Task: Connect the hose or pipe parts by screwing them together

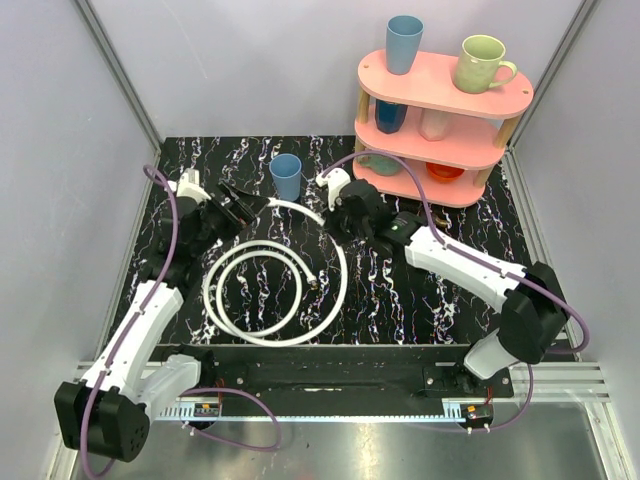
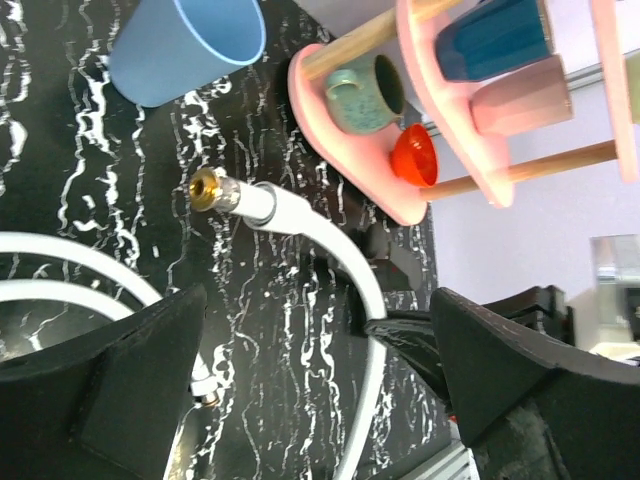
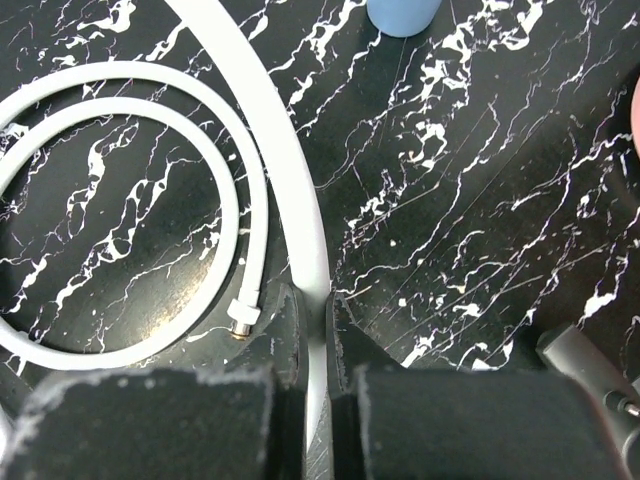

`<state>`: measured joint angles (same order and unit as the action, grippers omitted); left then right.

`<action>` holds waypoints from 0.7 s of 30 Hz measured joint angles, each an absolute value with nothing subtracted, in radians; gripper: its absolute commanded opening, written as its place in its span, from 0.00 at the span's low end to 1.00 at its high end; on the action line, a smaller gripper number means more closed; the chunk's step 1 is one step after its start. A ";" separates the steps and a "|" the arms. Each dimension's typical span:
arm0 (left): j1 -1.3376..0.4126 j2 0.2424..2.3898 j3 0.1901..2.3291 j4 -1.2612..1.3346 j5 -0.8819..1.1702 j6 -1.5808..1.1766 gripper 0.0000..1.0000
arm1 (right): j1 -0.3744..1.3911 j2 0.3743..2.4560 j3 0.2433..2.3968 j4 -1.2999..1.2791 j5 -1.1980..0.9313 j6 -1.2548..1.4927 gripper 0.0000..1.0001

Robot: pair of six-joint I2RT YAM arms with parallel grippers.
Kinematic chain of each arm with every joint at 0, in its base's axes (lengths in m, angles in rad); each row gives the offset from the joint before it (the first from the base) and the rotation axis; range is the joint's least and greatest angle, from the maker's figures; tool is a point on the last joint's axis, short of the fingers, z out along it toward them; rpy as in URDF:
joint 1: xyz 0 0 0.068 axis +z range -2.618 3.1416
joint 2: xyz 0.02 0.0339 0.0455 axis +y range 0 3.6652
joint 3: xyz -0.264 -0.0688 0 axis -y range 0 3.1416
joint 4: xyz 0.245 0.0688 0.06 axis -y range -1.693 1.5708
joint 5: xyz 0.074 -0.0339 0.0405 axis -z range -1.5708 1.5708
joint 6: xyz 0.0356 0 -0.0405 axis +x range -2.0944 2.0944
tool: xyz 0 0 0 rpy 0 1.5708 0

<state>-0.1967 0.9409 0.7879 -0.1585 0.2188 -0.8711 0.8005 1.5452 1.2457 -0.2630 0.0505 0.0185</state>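
Note:
A white hose (image 1: pixel 338 268) sweeps in a wide arc around its own coiled part. My right gripper (image 1: pixel 336 226) is shut on the hose, which runs between its pads (image 3: pixel 315 335). The hose's brass fitting (image 2: pixel 208 188) is held up above the table by my right gripper's hold, just ahead of my open left gripper (image 2: pixel 320 375), whose fingers (image 2: pixel 110 390) hold nothing. The hose's other end fitting (image 3: pixel 240 325) rests beside my right fingers. In the top view my left gripper (image 1: pixel 243 208) sits at the hose's far end.
A blue cup (image 1: pixel 286 177) stands just beyond both grippers. A pink tiered shelf (image 1: pixel 440 130) with cups and mugs fills the back right corner. Purple cables trail along both arms.

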 measured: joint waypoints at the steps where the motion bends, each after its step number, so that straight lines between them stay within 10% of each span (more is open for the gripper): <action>1: -0.197 0.940 0.779 -0.131 0.226 -0.882 0.99 | 0.802 1.541 1.237 -0.265 0.050 0.029 0.00; 21: -0.199 1.063 0.676 0.200 0.300 -1.106 0.80 | 0.813 1.407 1.104 -0.181 -0.025 0.214 0.00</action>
